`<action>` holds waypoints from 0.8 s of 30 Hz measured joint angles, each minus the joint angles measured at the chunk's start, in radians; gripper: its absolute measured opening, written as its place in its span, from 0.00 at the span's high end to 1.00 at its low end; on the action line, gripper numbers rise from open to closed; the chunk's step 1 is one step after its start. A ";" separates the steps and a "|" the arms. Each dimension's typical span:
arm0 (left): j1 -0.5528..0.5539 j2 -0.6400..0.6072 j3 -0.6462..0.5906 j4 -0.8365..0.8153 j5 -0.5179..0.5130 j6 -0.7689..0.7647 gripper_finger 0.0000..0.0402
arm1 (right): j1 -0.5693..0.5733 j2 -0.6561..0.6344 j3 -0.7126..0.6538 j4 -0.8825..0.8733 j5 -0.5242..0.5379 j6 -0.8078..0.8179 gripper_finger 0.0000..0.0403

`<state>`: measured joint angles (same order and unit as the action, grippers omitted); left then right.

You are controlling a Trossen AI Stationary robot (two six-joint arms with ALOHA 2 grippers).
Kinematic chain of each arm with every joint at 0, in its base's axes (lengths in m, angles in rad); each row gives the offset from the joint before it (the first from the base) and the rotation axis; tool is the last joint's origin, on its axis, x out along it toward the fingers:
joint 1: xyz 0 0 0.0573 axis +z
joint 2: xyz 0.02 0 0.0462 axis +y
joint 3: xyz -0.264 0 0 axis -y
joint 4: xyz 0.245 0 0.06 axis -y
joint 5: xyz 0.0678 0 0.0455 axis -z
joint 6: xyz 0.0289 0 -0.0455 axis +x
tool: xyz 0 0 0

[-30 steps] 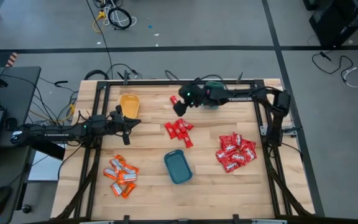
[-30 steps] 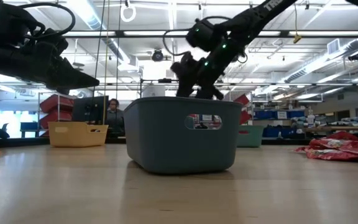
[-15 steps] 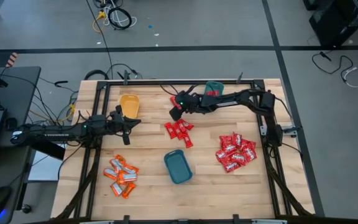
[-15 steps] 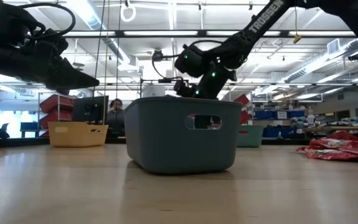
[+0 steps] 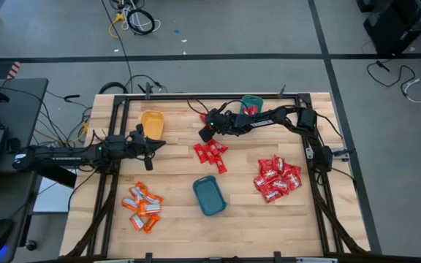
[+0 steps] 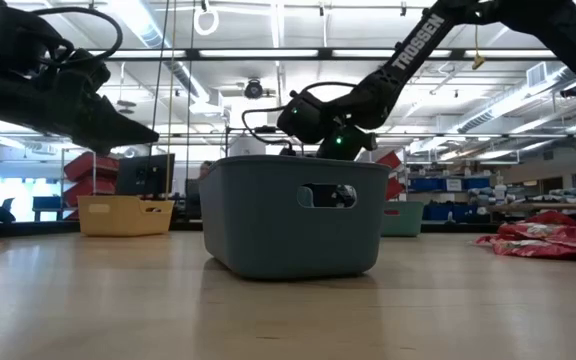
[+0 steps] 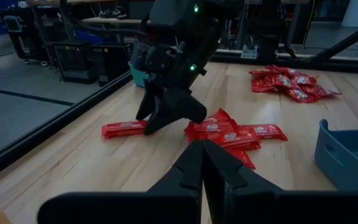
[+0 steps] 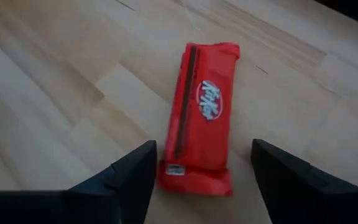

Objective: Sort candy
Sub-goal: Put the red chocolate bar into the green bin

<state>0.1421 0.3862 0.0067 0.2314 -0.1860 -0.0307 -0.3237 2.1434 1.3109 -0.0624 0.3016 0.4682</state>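
The wooden table fills the high view, framed by a dark rail. The left arm reaches in from nine o'clock, and the left gripper hangs at about ten o'clock from the table's centre, its fingers pressed together with nothing between them. The right arm runs from its base at three o'clock along the far edge, and the right gripper stands just off twelve o'clock from the centre, low over the wood. Its fingers are spread wide and straddle a single red bar lying flat on the table; the wrapper sits between them without being pinched, so the claw holds nothing.

A blue-grey bin sits at six o'clock from the centre, and in the low view it blocks most of what lies behind it. A yellow bin stands at eleven o'clock, and a teal bin at one o'clock, against the far rail.

The candy lies in three heaps. The wider red packets are piled at four o'clock, the narrow red bars cluster at the centre just beside the right gripper, and the orange-and-white packets lie at eight o'clock.
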 joint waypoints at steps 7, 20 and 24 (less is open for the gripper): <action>0.000 0.000 0.000 -0.003 -0.005 0.000 0.97 | 0.002 0.006 0.000 -0.005 0.001 -0.040 0.63; 0.000 0.000 0.000 -0.002 -0.008 -0.001 0.97 | 0.026 -0.190 -0.003 -0.172 -0.023 -0.113 0.86; 0.000 0.000 0.000 -0.002 -0.008 -0.002 0.97 | 0.029 -0.300 -0.002 -0.293 0.016 -0.106 0.86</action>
<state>0.1421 0.3862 0.0067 0.2293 -0.1938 -0.0322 -0.2943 1.8435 1.3087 -0.3549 0.3171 0.3623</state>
